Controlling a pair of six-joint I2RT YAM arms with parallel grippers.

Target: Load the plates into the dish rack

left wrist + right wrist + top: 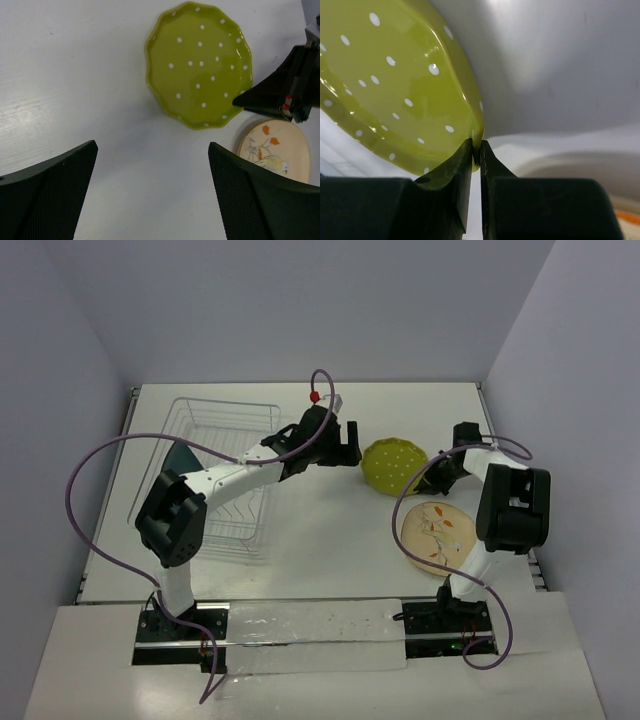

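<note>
The yellow-green dotted plate (393, 465) is held by its rim in my right gripper (432, 471), lifted and tilted off the table; it also shows in the right wrist view (395, 95) and the left wrist view (199, 64). The cream floral plate (437, 533) lies flat on the table at the right, near my right arm. The dark teal plate (181, 460) stands on edge in the wire dish rack (215, 475) at the left. My left gripper (340, 444) is open and empty, hovering just left of the dotted plate.
The rack fills the left side of the white table. My left arm reaches across the rack's right edge. The table's raised border (533, 560) runs close behind my right arm. Purple cables loop over both arms.
</note>
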